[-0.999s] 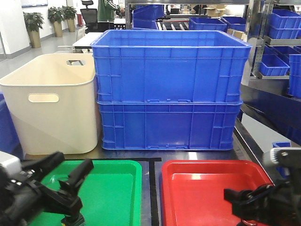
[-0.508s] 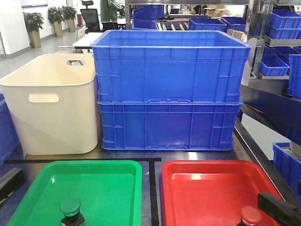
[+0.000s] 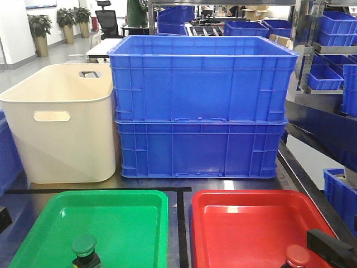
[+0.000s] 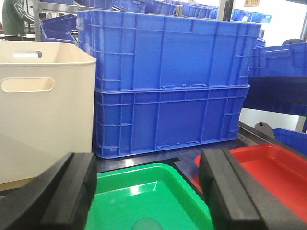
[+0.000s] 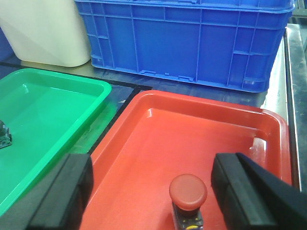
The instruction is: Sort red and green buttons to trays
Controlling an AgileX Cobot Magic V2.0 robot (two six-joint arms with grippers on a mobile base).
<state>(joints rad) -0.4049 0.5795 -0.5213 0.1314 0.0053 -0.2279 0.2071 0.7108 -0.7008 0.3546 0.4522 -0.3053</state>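
Observation:
The green button [image 3: 83, 245] stands upright near the front of the green tray [image 3: 106, 194]. The red button [image 3: 297, 255] stands upright near the front right of the red tray [image 3: 251, 194]. In the left wrist view my left gripper [image 4: 148, 191] is open above the green tray [image 4: 144, 189], with the green cap [image 4: 146, 224] low between its fingers and untouched. In the right wrist view my right gripper [image 5: 153, 196] is open over the red tray [image 5: 206, 103]. The red button [image 5: 188, 189] stands free between the fingers, nearer the right one. One right finger [image 3: 329, 250] shows in the front view.
Two stacked blue crates [image 3: 201, 106] and a cream tub [image 3: 61, 123] stand right behind the trays. A black strip [image 3: 181, 223] separates the two trays. Shelving with more blue crates [image 3: 334, 28] runs along the right side.
A second ago both grippers hung over the trays. They have pulled back toward the front edge, leaving each button standing alone in its tray. The left one has slid almost out of the front view.

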